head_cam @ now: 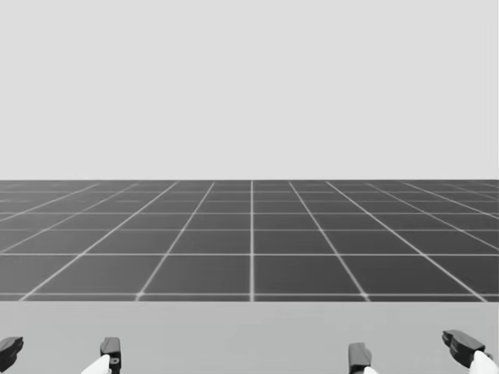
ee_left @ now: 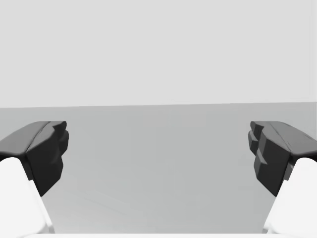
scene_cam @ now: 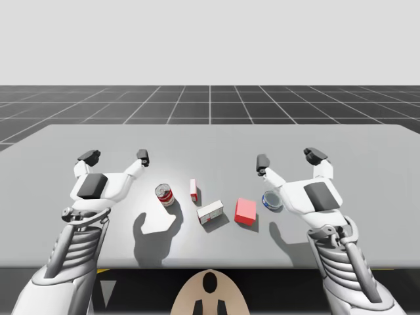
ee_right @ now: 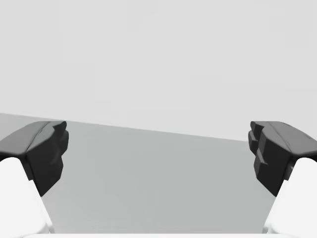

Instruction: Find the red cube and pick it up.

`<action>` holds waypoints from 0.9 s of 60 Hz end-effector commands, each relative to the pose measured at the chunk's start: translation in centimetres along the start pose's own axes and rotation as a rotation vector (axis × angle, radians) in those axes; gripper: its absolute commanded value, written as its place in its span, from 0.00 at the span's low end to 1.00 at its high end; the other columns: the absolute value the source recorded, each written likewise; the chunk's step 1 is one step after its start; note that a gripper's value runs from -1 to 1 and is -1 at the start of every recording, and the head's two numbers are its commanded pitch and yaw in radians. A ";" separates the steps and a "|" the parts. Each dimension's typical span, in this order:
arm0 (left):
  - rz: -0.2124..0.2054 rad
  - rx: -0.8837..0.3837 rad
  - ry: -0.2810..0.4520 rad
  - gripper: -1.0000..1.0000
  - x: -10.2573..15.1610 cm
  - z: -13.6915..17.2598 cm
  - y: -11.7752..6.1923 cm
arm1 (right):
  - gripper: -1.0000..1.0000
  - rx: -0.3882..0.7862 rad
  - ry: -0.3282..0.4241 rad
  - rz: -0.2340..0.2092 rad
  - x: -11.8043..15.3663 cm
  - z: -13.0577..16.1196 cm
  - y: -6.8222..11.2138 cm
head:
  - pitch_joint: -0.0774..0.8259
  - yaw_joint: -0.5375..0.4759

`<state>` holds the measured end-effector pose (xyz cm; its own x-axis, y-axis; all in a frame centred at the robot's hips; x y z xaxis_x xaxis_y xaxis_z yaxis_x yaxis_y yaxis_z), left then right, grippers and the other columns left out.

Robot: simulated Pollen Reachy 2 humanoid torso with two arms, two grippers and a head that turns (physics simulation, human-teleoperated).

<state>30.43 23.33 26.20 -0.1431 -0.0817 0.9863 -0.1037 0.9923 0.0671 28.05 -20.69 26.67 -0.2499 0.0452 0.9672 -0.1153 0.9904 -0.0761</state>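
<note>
The red cube (scene_cam: 245, 211) rests on the grey table (scene_cam: 210, 141) near its front edge, a little right of centre. My right gripper (scene_cam: 289, 159) hovers open above the table, behind and to the right of the cube. My left gripper (scene_cam: 115, 157) hovers open over the left side, far from the cube. In the left wrist view the left gripper (ee_left: 158, 153) holds nothing between its dark fingers, and the right gripper (ee_right: 158, 153) in the right wrist view is just as bare. Along the head view's lower edge stand the left gripper (head_cam: 61, 351) and right gripper (head_cam: 412, 349).
A red and white can (scene_cam: 164, 195) stands left of centre. A small red and white box (scene_cam: 194, 190) stands upright behind a larger red and white box (scene_cam: 210, 212) lying flat. A blue round tin (scene_cam: 272, 199) lies under my right hand.
</note>
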 end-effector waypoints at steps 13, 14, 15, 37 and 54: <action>0.002 0.006 -0.001 0.00 -0.1 0.1 -0.3 | 0.00 -0.003 0.017 -0.023 0.0 -0.1 0.2 | 0.21 0.53; 0.001 0.006 -0.002 0.00 -0.1 0.1 -0.3 | 0.00 -0.003 0.019 -0.022 0.0 -0.1 0.2 | 0.23 0.53; 0.001 0.006 -0.002 0.00 -0.1 0.1 -0.3 | 0.00 -0.003 0.019 -0.021 0.0 -0.1 0.2 | 0.24 0.52; -0.025 0.005 -0.017 0.00 -0.2 0.1 -0.4 | 0.00 0.001 0.030 -0.009 -0.1 -0.2 0.3 | 0.58 0.49; -0.033 -0.004 -0.021 0.00 -0.2 0.2 -0.6 | 0.00 -0.011 0.015 0.033 -0.5 -0.3 0.6 | 0.77 0.46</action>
<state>30.41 22.95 26.01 -0.1603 -0.1185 0.9799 -0.1099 0.9887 0.1016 28.39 -20.36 26.44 -0.2350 0.0749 0.9691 -0.1024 0.9896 -0.1013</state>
